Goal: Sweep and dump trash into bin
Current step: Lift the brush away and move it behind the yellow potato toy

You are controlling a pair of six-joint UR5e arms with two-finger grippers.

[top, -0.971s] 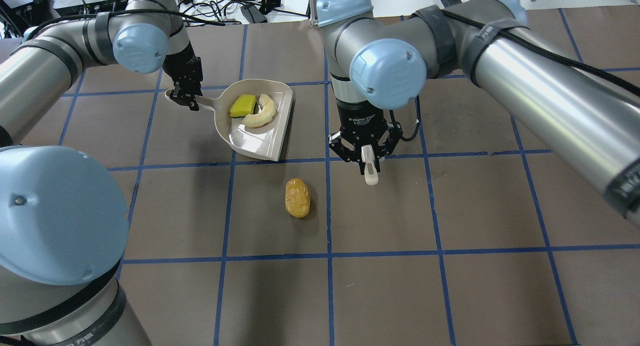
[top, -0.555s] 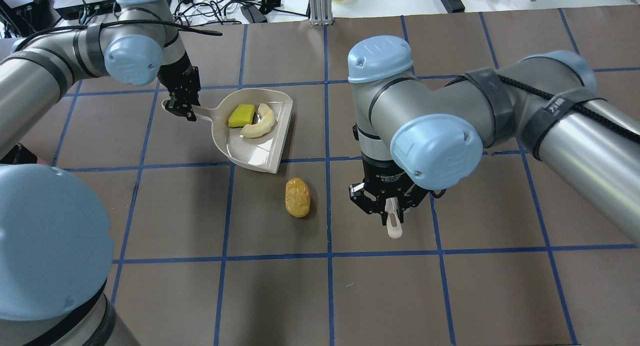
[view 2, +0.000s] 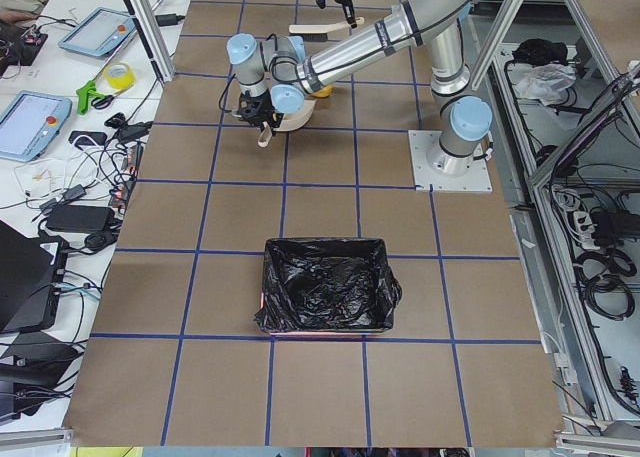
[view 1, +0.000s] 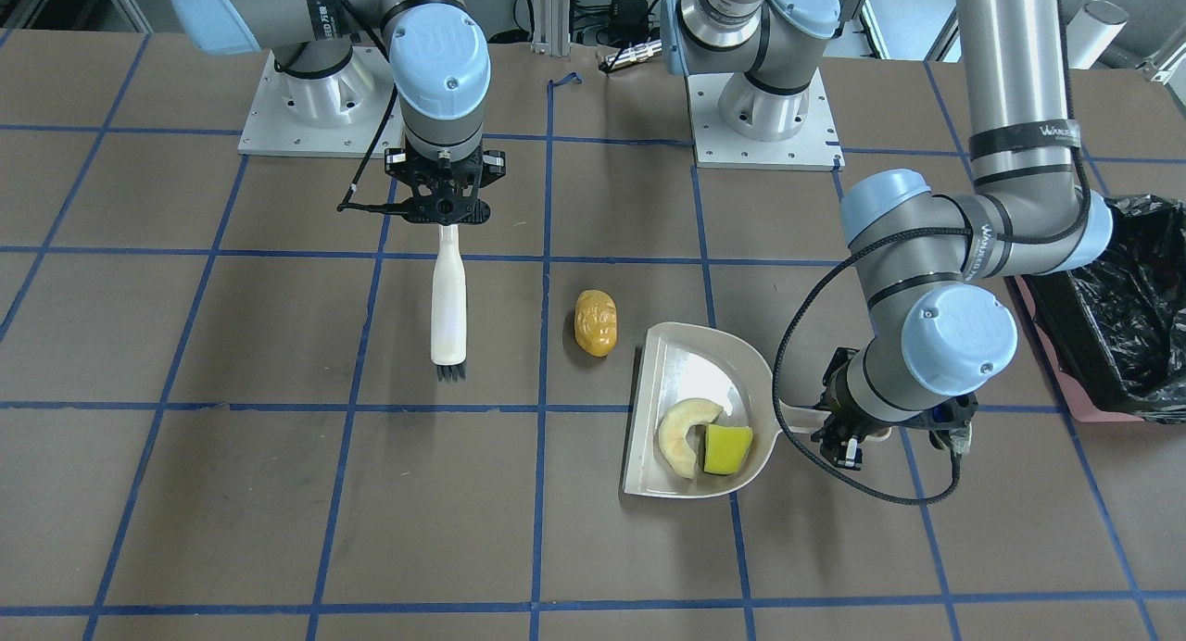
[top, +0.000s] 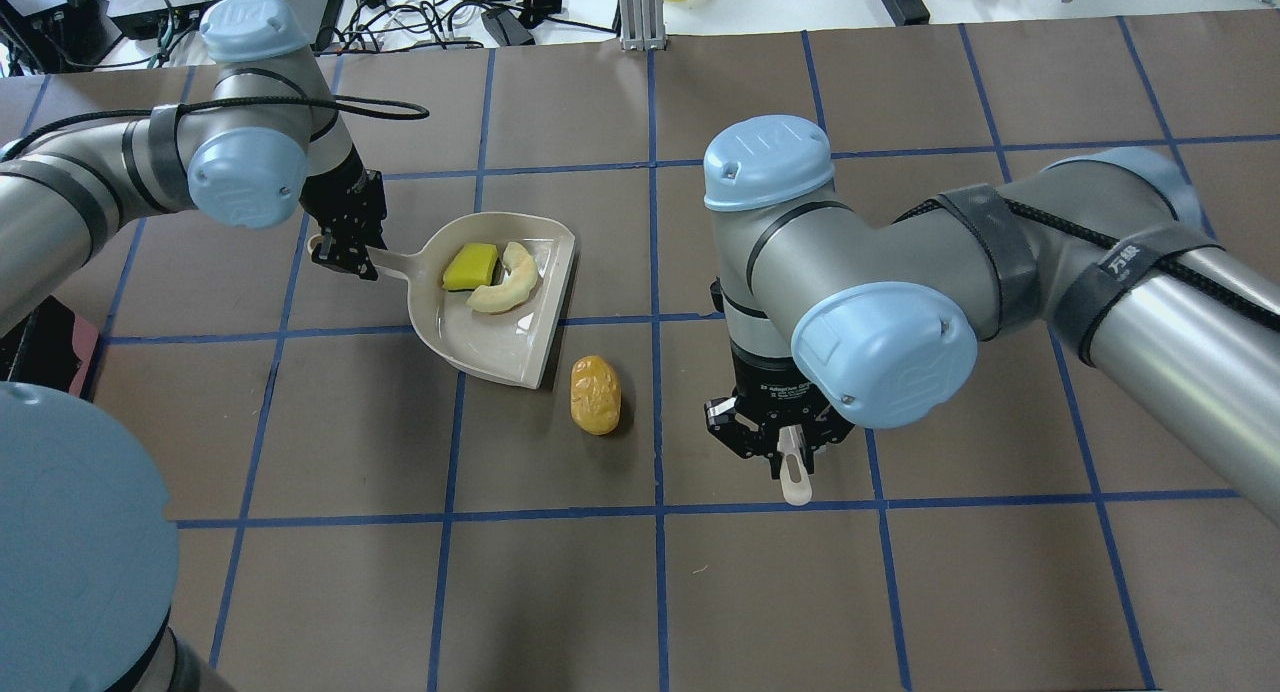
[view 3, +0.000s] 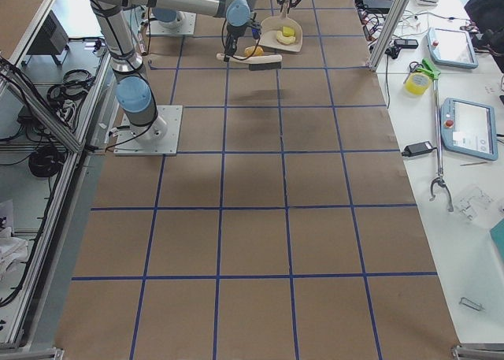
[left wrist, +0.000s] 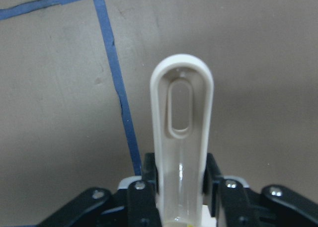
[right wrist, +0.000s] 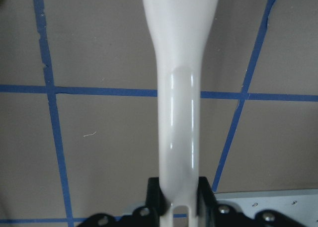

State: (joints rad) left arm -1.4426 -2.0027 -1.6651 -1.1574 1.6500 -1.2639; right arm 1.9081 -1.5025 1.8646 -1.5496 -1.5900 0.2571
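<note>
1. Right fingers (right wrist: 153, 193): gripping the brush (view 1: 448, 307) by its handle end. The handle is running straight away from the robot, with the dark bristles (view 1: 450, 373) at the far tip.
2. Orange-brown blob (view 1: 596, 322): lying loose on the counter (view 1: 278, 493), to the robot's left of the bristles, near but apart. Its long axis is running roughly parallel to the handle. This arm is the nearer one.
3. Dustpan (view 1: 690, 363): sitting just beyond the blob, farther left, with its straight lip facing the brush side. The blob is lying off the lip's robot-side corner, not squarely before the mouth. You are probably needing a stroke leftward and slightly away from the robot.
4. Cream crescent (view 1: 681, 428) and yellow-green wedge (view 1: 727, 448): resting side by side, touching, toward the pan's back.
5. Left fingers (left wrist: 149, 180): clamping the pan's handle.
6. Bin (view 1: 1075, 345): standing well apart, at the robot's far left.
</note>
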